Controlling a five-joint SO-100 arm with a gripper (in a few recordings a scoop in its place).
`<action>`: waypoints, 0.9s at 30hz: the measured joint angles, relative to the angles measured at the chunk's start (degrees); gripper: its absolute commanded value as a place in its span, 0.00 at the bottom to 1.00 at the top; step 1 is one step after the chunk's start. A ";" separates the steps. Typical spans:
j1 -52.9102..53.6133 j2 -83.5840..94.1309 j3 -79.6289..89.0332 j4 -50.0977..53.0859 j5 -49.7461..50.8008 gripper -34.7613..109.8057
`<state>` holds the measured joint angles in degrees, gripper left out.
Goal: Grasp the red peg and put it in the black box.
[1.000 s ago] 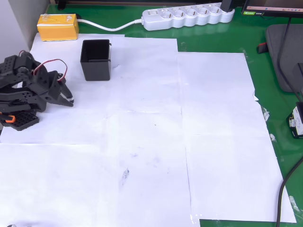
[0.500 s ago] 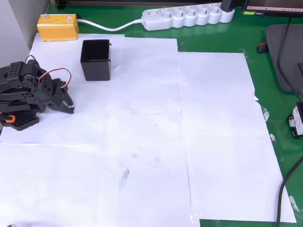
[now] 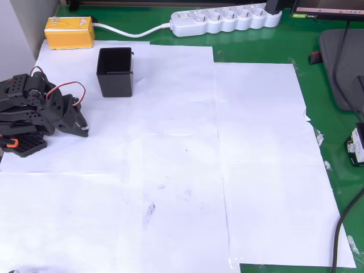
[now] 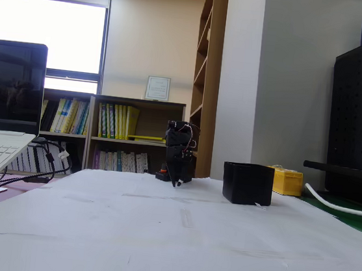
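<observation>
The gripper (image 3: 84, 129) is hanging folded near its base, fingers pressed together on nothing visible (probably parked), leaving the black box (image 3: 115, 71) unobstructed on the papered desk (image 3: 256, 170).

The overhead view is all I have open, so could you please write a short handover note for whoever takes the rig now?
Tool: folded in near the arm base at the left edge, low over the white paper; looks shut, holding nothing visible.
Black box: upright on the paper, beside the yellow box; interior dark.
Red peg: cannot locate it on the paper.
Done or left: cannot confirm; check inside the box first.
</observation>
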<state>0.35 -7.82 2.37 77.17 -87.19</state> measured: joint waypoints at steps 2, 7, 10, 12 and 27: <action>0.00 0.00 0.00 0.00 0.00 0.24; 0.00 0.00 0.00 0.00 0.00 0.24; 0.00 0.00 0.00 0.00 0.00 0.24; 0.00 0.00 0.00 0.00 0.00 0.24; 0.00 0.00 0.00 0.00 0.00 0.24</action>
<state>0.35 -7.82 2.37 77.17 -87.19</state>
